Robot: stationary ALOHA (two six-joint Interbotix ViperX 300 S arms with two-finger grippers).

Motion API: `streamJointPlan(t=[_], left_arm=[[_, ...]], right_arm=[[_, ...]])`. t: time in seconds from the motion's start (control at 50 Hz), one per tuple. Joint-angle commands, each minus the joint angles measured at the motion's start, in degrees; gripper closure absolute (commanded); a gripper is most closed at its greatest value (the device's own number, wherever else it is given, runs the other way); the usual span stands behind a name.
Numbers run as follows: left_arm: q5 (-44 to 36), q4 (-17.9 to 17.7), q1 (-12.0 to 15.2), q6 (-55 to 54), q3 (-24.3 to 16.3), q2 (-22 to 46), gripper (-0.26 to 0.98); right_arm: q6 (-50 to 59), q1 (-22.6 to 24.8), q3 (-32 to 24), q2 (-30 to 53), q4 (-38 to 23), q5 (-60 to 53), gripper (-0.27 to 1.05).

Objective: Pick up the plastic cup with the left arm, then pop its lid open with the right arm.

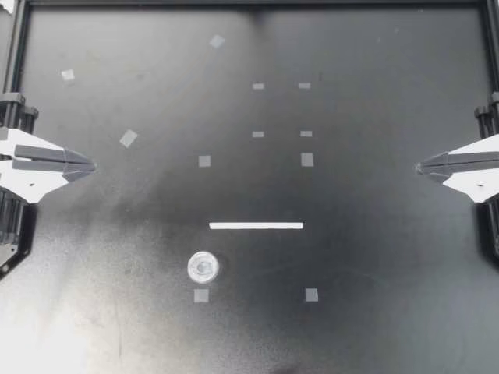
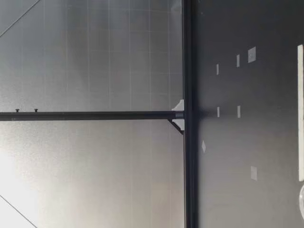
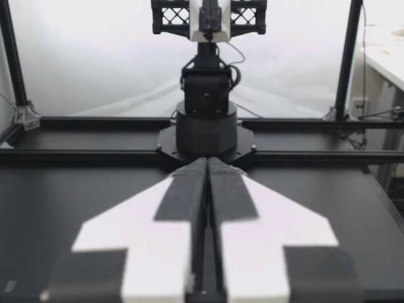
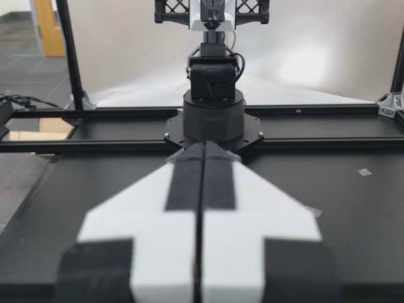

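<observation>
While the left jaws and the right jaws are each pressed fully together with nothing between them, as both wrist views confirm, they hang at opposite sides of the worktop. Their tips point at one another along the 9-to-3 line of the top view. The left arm enters at 9 o'clock and the right arm at 3 o'clock.

Nearest loose thing: a small round disc, clear and shiny, lying flat on the worktop; whether it is a cap or a shallow cup cannot be told. From the left jaws it lies toward 4 o'clock, well apart. From the right jaws it lies toward 8 o'clock and farther off, so the left arm is the nearer. Being round, the disc offers no long axis.

A white strip lies near the disc but apart from it, long axis 9-to-3, its nearer end at 12 o'clock from the disc. A tape square sits just beside the disc at 6 o'clock; other squares are scattered over the worktop.

Low view: only the disc's edge and the strip show; no arm appears.
</observation>
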Motion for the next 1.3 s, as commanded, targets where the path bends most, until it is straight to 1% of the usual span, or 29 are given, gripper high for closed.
streamJointPlan(t=[0.0,0.02,0.06,0.12,0.2,0.26,0.34,0.42,0.5,0.62,0.76,0.82,0.98,1.1,1.22,1.28], left_arm=[[0.6,0.0,-0.8,0.8,-0.9,0.0,0.62],[0.9,0.0,-0.8,0.8,-0.9,0.0,0.66],[1.6,0.0,-0.8,0.8,-0.9,0.2,0.71],[3.3,0.0,-0.8,0.2,-0.5,0.8,0.77],[5.7,-0.2,-0.8,-0.4,-0.4,2.3,0.77],[6.9,-0.4,-0.8,-0.9,-1.4,4.5,0.77],[9.0,-0.4,-2.2,-0.9,-4.2,7.2,0.77],[11.7,-0.4,-4.7,-0.4,-6.3,9.7,0.77],[12.7,-0.4,-6.2,-1.5,-6.2,11.3,0.77],[10.7,-1.5,-7.3,-3.0,-4.1,12.8,0.77],[5.2,-1.8,-7.7,-6.0,-0.1,15.6,0.77],[4.1,-1.8,-8.0,-7.3,0.9,17.2,0.77],[1.8,-1.8,-8.4,-8.6,1.7,22.7,0.77],[0.6,-1.8,-8.5,-8.8,1.8,27.0,0.76],[-1.1,-1.8,-8.4,-8.9,1.8,30.8,0.72],[-2.2,-1.8,-8.4,-8.9,1.9,32.8,0.67]], right_arm=[[0.1,-0.6,-1.2,0.1,0.2,-0.1,0.81],[0.3,-1.0,-1.4,0.4,0.4,0.4,0.86],[0.7,-1.3,-1.9,0.9,0.8,1.3,0.90],[1.6,-1.8,-3.3,2.4,1.8,4.2,0.91],[3.1,-2.4,-6.2,6.6,2.1,9.8,0.91],[3.9,-2.4,-9.1,11.1,2.1,12.5,0.91],[4.2,-2.2,-13.7,17.1,2.1,15.3,0.91],[4.1,-1.0,-18.0,23.4,2.1,17.8,0.91],[4.0,1.2,-21.2,29.4,2.1,18.2,0.91],[4.0,4.7,-25.7,38.3,2.1,17.8,0.91],[4.5,6.8,-29.4,46.7,2.3,15.2,0.91],[5.6,6.9,-30.1,49.0,2.3,13.5,0.91],[9.2,6.9,-31.4,55.7,2.2,7.6,0.91],[9.8,6.9,-33.1,59.4,2.1,6.8,0.91],[9.8,7.0,-34.9,62.0,2.1,6.8,0.91],[9.8,7.1,-35.7,63.4,2.1,6.8,0.91]])
